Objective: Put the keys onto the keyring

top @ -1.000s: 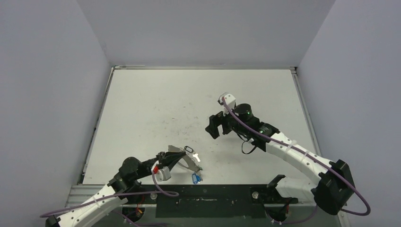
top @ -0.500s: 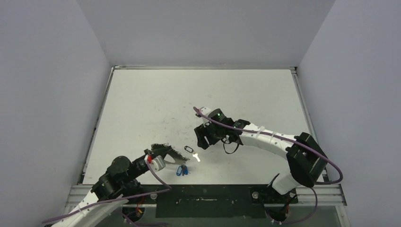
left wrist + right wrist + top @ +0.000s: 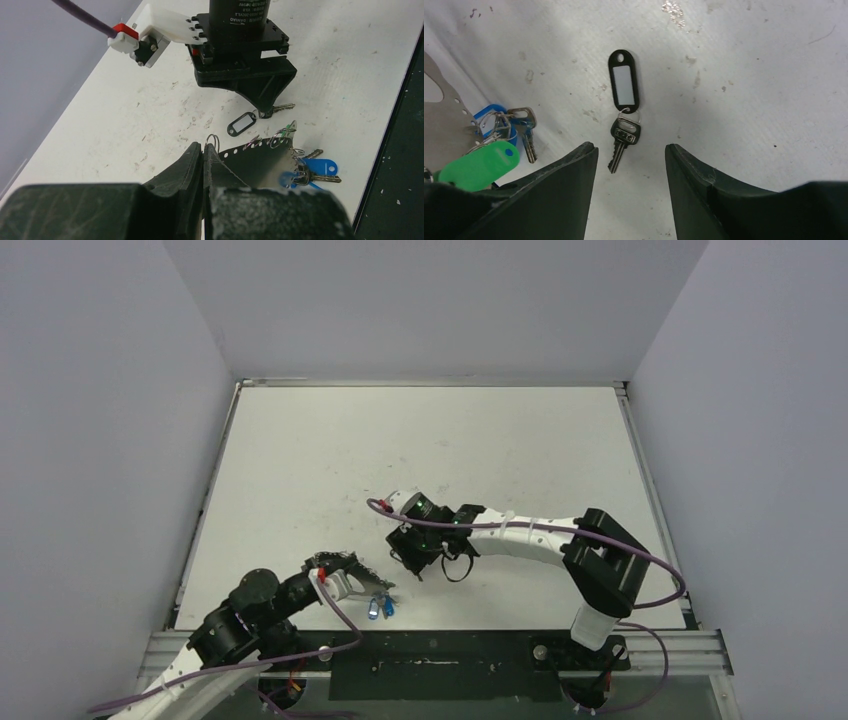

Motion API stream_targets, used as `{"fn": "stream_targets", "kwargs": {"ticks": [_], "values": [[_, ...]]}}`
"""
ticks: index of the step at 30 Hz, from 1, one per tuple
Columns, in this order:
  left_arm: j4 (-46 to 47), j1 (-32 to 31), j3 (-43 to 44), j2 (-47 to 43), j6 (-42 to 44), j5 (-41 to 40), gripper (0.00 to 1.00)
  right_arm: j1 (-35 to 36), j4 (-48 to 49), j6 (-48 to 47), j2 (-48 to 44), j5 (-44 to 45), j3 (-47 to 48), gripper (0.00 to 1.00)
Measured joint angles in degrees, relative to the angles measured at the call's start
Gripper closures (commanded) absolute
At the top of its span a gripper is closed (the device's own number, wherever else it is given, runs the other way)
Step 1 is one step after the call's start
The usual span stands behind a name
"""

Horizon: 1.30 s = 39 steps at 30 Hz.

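Observation:
My left gripper [image 3: 204,150] is shut on the edge of the keyring [image 3: 260,160], which shows as a thin silvery metal piece with a row of holes and small split rings. Keys with blue tags [image 3: 320,166] and a green tag [image 3: 479,165] hang from it; they also show in the top view [image 3: 380,607]. A loose key [image 3: 624,137] with a black white-labelled tag [image 3: 625,86] lies flat on the table. My right gripper [image 3: 631,155] is open and empty, low over that key, fingers either side of its blade. No yellow key shows.
The white table [image 3: 330,470] is scuffed. Its dark front edge rail [image 3: 440,660] runs close in front of the hanging keys. The right arm [image 3: 520,535] stretches across the near middle. Grey walls stand on three sides.
My right gripper has moved left and toward me, coming down over the black-tagged key. My left gripper has drawn the keyring and its hanging keys a little to the left.

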Motion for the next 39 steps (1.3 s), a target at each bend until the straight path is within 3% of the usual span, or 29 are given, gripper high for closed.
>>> {"fn": "stream_targets", "kwargs": {"ticks": [5, 17, 22, 31, 36, 39], "values": [[-0.66, 0.00, 0.02, 0.00, 0.00, -0.02, 1.00, 4.96, -1.51, -1.79, 0.31, 6.29, 1.20, 0.53], [-1.05, 0.00, 0.02, -0.04, -0.11, 0.00, 1.00, 8.61, -3.67, -4.11, 7.28, 13.09, 5.64, 0.58], [-1.03, 0.00, 0.02, -0.04, -0.15, 0.00, 1.00, 9.25, -4.31, -4.85, 7.82, 13.70, 6.95, 0.75], [-0.98, 0.00, 0.02, -0.04, -0.15, 0.00, 1.00, 9.20, -5.99, -4.98, 11.15, 14.27, 10.05, 0.82], [-0.94, 0.00, 0.02, -0.04, -0.17, 0.00, 1.00, 8.81, -7.17, -4.92, 12.11, 13.99, 11.54, 1.00], [-0.90, 0.00, 0.02, -0.04, -0.28, 0.02, 1.00, 8.11, -7.10, -4.68, 12.11, 13.07, 11.56, 1.00]]}}
